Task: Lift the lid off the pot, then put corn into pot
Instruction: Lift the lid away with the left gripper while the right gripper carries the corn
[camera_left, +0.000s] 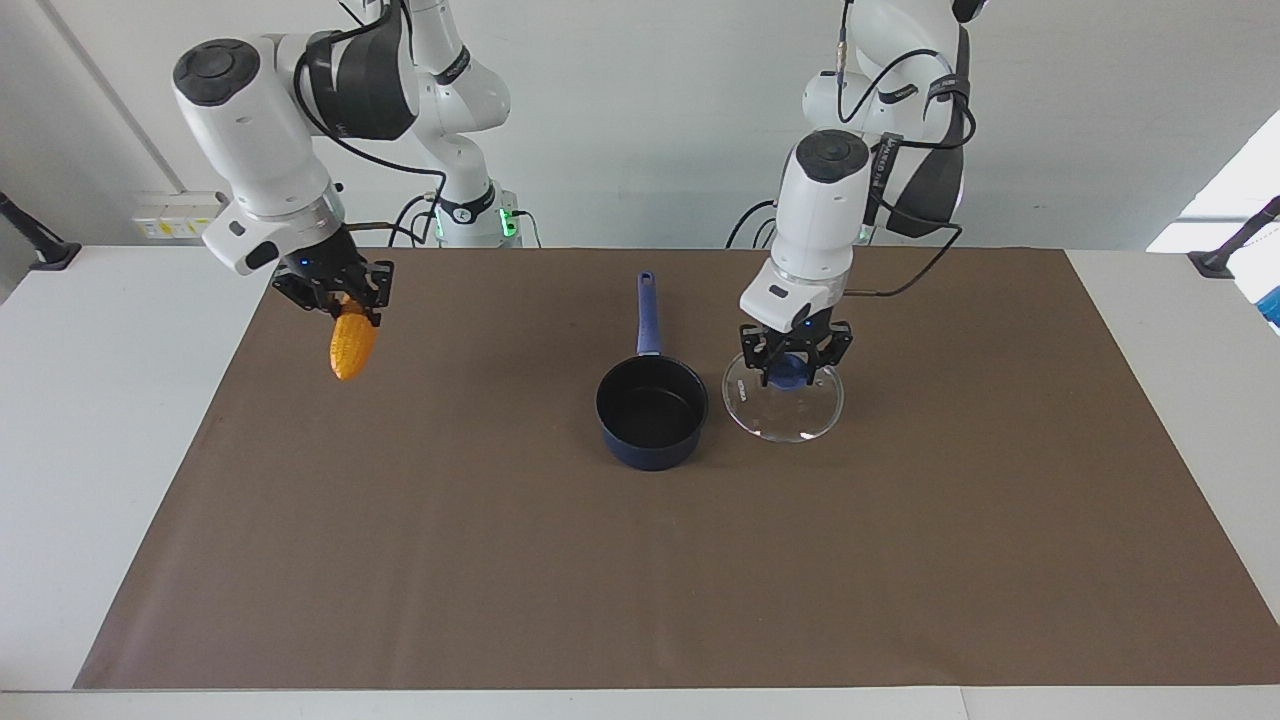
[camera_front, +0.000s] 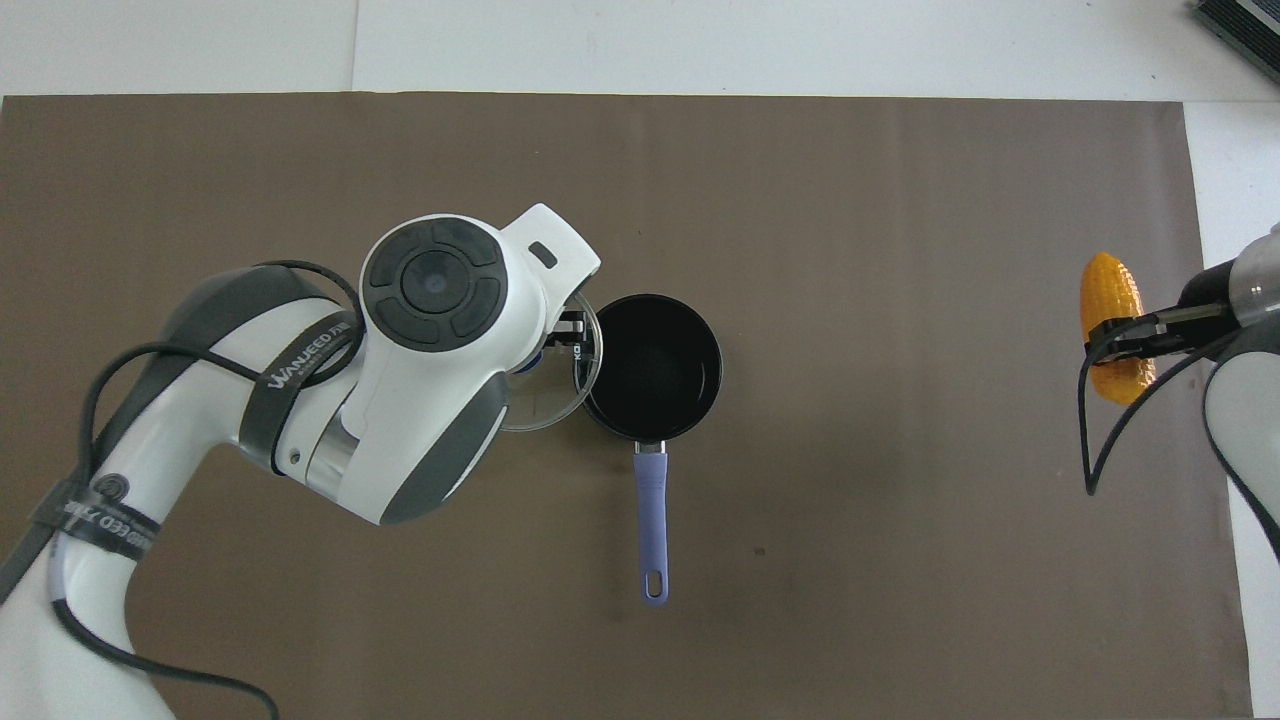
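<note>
Beside round black-lined pot (camera_left: 651, 415), clear glass lid (camera_left: 784, 405)

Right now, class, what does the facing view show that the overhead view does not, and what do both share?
Facing view only: the left tool shut on the blue knob of the lid, held beside the pot, and the right tool gripping the middle of the corn.

Overhead view only: the hanging hole at the end of the pot's handle, and the left arm covering most of the lid.

Both: the open, empty pot, the held corn, the brown mat.
</note>
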